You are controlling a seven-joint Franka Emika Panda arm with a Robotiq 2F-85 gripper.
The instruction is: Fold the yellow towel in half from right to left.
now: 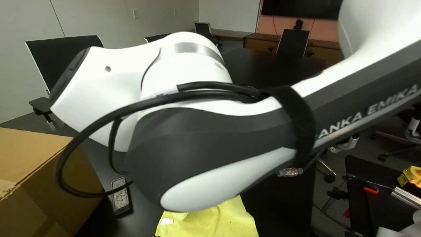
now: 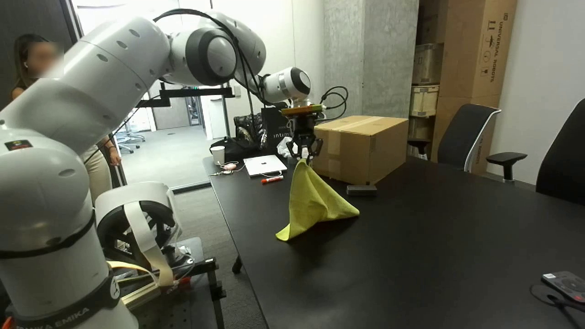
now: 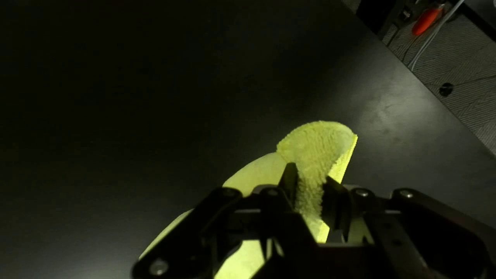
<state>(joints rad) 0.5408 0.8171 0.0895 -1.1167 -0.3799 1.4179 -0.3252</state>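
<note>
Fuzzy cloth towel (image 2: 313,198), smooth table (image 2: 411,246), matt cardboard box (image 2: 363,148)

The yellow towel (image 2: 313,198) is kinda fuzzy and creased, pinched up top in the end effector (image 2: 304,156), draping down like a saggy tent onto the table (image 2: 411,256).

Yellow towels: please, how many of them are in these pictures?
1. The towel is pinched near its top by the gripper and spreads down to the table. All views show it. Behind the box, another could be hidden.
</note>
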